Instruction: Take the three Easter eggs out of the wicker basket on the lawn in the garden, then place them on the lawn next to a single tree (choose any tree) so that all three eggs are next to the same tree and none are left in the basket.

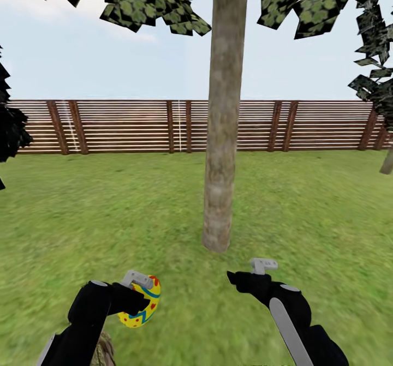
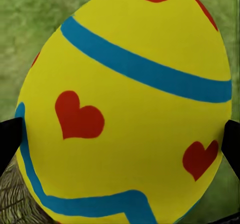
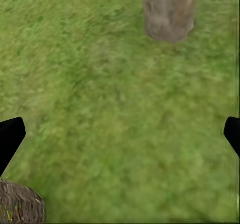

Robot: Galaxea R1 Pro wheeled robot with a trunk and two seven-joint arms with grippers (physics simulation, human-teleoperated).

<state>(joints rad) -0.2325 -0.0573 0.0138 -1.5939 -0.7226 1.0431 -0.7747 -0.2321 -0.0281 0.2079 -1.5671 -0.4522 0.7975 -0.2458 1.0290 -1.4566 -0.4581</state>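
A yellow Easter egg [image 1: 144,304] with red hearts and blue bands hangs low over the lawn [image 1: 305,202], and my left gripper [image 1: 136,295] is shut on it. Seen from the left wrist, the egg [image 2: 130,114] sits between the two black fingertips [image 2: 9,139]. The pale mottled trunk of the tree [image 1: 221,153] rises straight ahead, its base a short reach beyond both hands. My right gripper [image 1: 248,274] is open and holds nothing, hovering over grass right of the egg, with the tree base [image 3: 169,11] ahead of it. A slice of the wicker basket [image 3: 17,204] shows below my arms.
A brown slatted fence [image 1: 125,126] closes off the garden behind the tree. A dark columnar tree [image 1: 8,126] stands at the left edge, and another trunk [image 1: 387,161] at the right edge. Open grass surrounds the tree base.
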